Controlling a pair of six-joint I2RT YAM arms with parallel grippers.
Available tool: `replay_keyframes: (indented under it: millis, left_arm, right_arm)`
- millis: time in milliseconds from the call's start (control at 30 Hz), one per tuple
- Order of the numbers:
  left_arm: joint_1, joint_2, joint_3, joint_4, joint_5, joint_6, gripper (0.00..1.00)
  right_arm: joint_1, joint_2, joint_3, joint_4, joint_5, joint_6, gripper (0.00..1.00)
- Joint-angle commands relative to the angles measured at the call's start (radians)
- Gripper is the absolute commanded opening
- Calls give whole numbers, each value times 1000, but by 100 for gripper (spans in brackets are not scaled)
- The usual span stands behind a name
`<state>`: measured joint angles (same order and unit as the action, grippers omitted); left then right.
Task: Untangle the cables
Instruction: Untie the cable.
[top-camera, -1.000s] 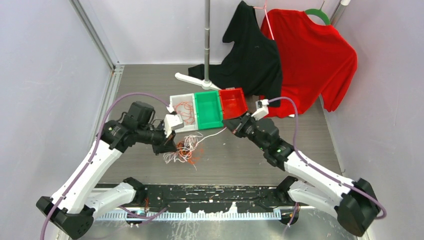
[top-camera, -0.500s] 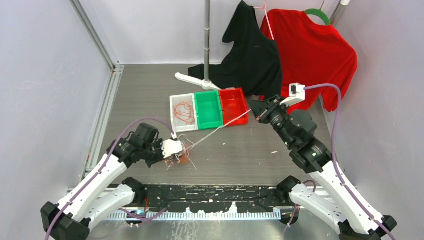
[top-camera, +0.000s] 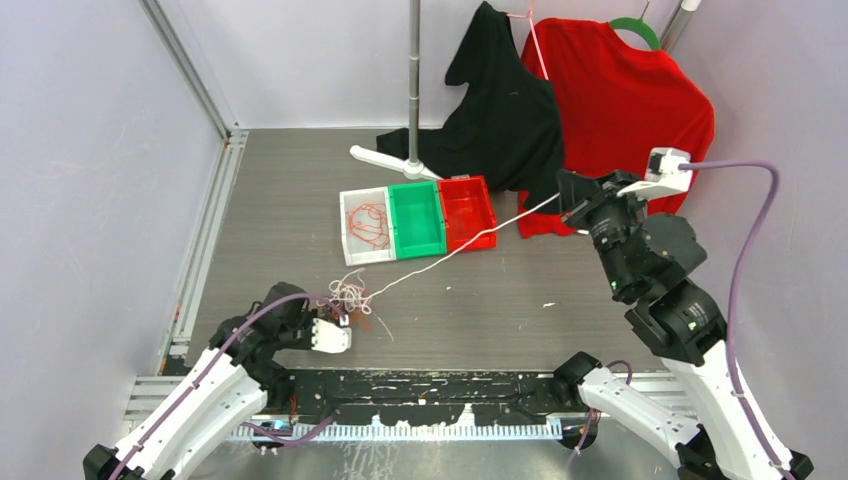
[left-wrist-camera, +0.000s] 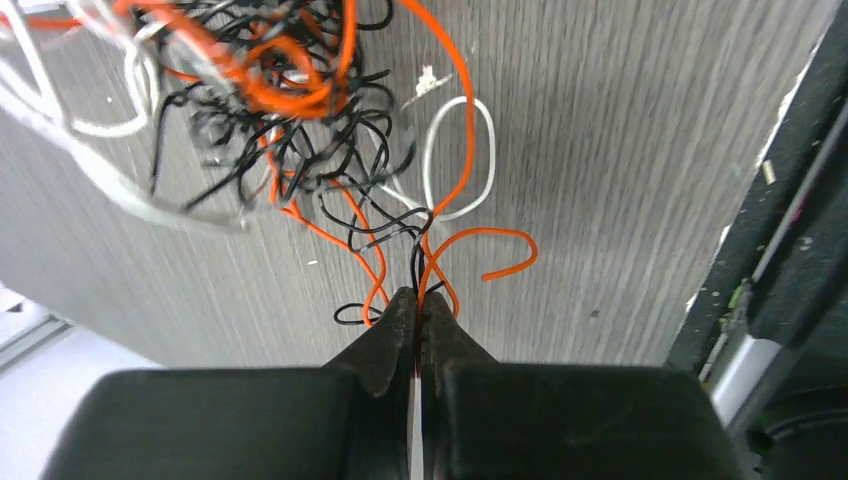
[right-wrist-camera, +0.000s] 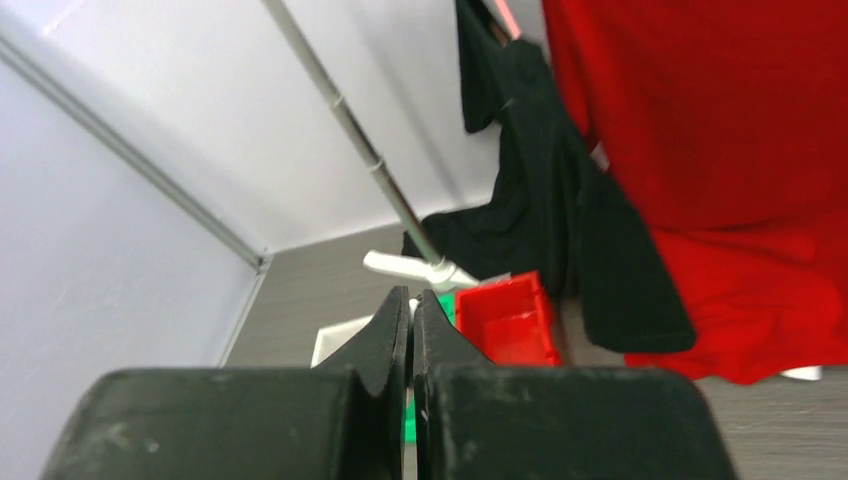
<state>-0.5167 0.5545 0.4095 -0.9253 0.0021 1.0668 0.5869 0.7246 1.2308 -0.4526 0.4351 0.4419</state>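
Note:
The cables form a tangle (top-camera: 352, 297) of orange-red, white and black wire on the table, near left. My left gripper (top-camera: 344, 318) sits low at the tangle's near side. In the left wrist view it (left-wrist-camera: 418, 300) is shut on an orange strand (left-wrist-camera: 455, 110) and a black strand that lead up into the knot (left-wrist-camera: 270, 110). One white cable (top-camera: 450, 252) runs taut from the tangle up to my right gripper (top-camera: 566, 192), which is raised at the right. In its wrist view the right gripper (right-wrist-camera: 411, 297) is shut, with a sliver of white between the tips.
Three joined bins stand mid-table: a white bin (top-camera: 343, 225) with orange cables in it, a green bin (top-camera: 418, 220) and a red bin (top-camera: 468, 210). Behind them are a stand pole (top-camera: 414, 80), a black shirt (top-camera: 505, 110) and a red shirt (top-camera: 620, 110). A black rail (top-camera: 420, 385) lines the near edge.
My right gripper rose and swung right, drawing the white cable out into a long taut line. My left gripper moved down toward the near left.

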Motion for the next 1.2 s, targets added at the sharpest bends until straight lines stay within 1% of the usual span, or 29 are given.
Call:
replay_keyframes:
  millis: [0,100,367,467,500,533,567,600,633,667,700,767,833,933,1033,1167]
  left_arm:
    - [1,-36,-36,20,-97,141,0]
    - [1,-33,-62,29,-147,161,0]
    - [1,-1,-36,16,-145,124,0]
    - [1,5,-17,14,-151,120,0]
    - [1,11,0,-10,-138,113,6]
    - [1,22,34,-35,-107,85,26]
    - [1,34,80,-67,-62,42,53]
    - [1,50,128,-100,-18,-2,69]
    - [1,68,199,-129,36,-41,77]
    - [1,89,258,-156,92,-83,81]
    - [1,109,312,-180,147,-136,83]
    - [1,159,427,-245,275,-190,84]
    - [1,194,522,-289,364,-227,85]
    - [1,237,637,-295,468,-289,85]
    - [1,266,709,-169,504,-439,84]
    - [1,297,751,68,537,-660,83]
  right_arm:
    - [-6,35,127,-20,170,-95,1]
    - [-5,54,182,-26,246,-147,1]
    - [-5,77,295,-17,409,-239,1]
    - [-5,83,337,-10,440,-277,1]
    - [-5,92,358,-26,435,-276,1]
    - [-4,105,382,-52,401,-261,1]
    - [-6,119,399,-78,349,-220,1]
    - [-5,133,406,-100,290,-179,1]
    - [-5,145,403,-120,228,-136,1]
    - [-6,157,391,-127,156,-91,1]
    - [-5,164,369,-121,82,-49,1]
    - [-5,175,303,-76,-83,23,1]
    - [-4,181,249,-12,-273,95,1]
    - [-5,198,203,101,-458,192,1]
    - [-5,230,220,173,-564,265,1]
    - [-4,263,247,308,-654,387,1]
